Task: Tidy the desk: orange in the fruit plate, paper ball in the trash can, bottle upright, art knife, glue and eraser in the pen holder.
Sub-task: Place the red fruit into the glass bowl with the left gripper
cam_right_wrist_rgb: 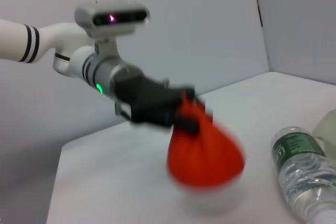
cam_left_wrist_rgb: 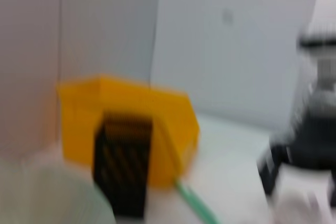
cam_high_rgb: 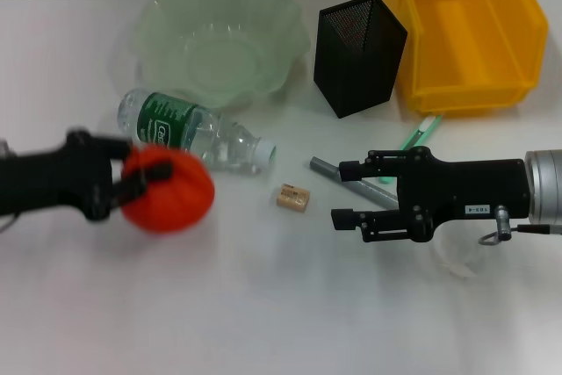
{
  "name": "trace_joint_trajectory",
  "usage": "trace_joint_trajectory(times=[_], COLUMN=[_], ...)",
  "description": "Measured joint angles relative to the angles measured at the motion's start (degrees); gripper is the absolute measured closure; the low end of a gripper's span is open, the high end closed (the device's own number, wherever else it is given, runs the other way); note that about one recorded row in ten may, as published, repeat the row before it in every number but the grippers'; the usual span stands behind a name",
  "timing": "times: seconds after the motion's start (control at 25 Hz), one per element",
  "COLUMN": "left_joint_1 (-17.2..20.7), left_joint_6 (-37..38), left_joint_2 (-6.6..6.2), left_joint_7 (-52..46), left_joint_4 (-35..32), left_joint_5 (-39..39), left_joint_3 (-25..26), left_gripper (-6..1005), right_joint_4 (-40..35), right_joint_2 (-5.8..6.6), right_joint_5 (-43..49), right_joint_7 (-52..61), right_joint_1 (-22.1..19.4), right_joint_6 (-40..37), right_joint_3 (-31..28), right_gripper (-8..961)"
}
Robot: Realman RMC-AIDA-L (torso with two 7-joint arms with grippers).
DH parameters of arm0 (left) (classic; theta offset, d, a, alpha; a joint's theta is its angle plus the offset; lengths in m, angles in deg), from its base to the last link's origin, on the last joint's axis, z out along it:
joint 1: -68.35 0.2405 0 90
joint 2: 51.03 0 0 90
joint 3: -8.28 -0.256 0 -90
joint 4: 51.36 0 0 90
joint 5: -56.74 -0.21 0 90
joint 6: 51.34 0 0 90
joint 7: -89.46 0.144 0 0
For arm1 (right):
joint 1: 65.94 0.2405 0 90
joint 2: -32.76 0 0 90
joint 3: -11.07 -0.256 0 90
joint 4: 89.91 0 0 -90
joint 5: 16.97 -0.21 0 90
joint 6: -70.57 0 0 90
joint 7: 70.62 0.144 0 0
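Red-orange round fruit (cam_high_rgb: 169,189) pinched in left claw (cam_high_rgb: 132,183), lifted off white surface (cam_high_rgb: 263,305), not yet in pale green scalloped plate (cam_high_rgb: 219,37). Clear green-label bottle (cam_high_rgb: 189,132) lying down, tan eraser block (cam_high_rgb: 291,198) loose. Right claw (cam_high_rgb: 344,192) spread, idle nr eraser.

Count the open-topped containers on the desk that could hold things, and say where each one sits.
3: the fruit plate at the back left, the pen holder beside it, and the trash can at the back right.
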Motion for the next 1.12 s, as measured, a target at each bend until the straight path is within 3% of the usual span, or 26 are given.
trace_joint_trajectory(times=[0.2,0.24,0.28,0.36,0.44,0.48,0.8,0.88,1.12], left_joint_1=[-2.19,-2.19,-3.58,-4.69,-5.87,-9.21,-19.04,-20.52,-22.73], left_joint_6=[2.11,2.11,-0.86,-3.78,-6.45,-10.89,-29.58,-33.29,-39.5], left_joint_2=[3.17,3.17,4.83,5.69,6.05,6.17,6.46,6.56,6.81], left_joint_7=[0.51,0.51,0.57,1.13,2.2,4.78,13.03,14.42,16.2], left_joint_4=[-1.17,-1.17,-0.56,-0.03,1.17,5.09,15.16,16.76,18.53], left_joint_5=[5.45,5.45,9.55,11.53,12.53,13.33,14.03,14.07,14.16], left_joint_3=[11.01,11.01,13.94,14.37,14.28,14.32,14.02,14.17,14.09], left_gripper=[825,828,831,838,845,848,912,937,860], right_joint_4=[0.04,0.04,0.08,0.45,1.01,1.32,2.17,2.57,3.3], right_joint_2=[-0.56,-0.6,-0.65,-0.71,-0.72,-0.74,-0.85,-0.85,-0.85], right_joint_5=[-0.08,-0.11,-0.26,-0.64,-1.07,-1.46,-2.13,-2.5,-3.08], right_joint_7=[0.14,0.13,0.13,0.13,0.11,0.02,-1.12,-1.6,-2.72], right_joint_1=[-0.76,-0.96,-1.11,-1.32,-1.4,-1.48,-1.77,-1.83,-1.7], right_joint_6=[-0.09,-0.13,-0.17,-0.18,-0.1,-0.06,0.04,0.14,0.76], right_joint_3=[-0.14,-0.16,-0.16,-0.17,-0.19,-0.2,-0.2,-0.2,-0.2], right_gripper=[228,228,228,229,229,229,230,230,231])
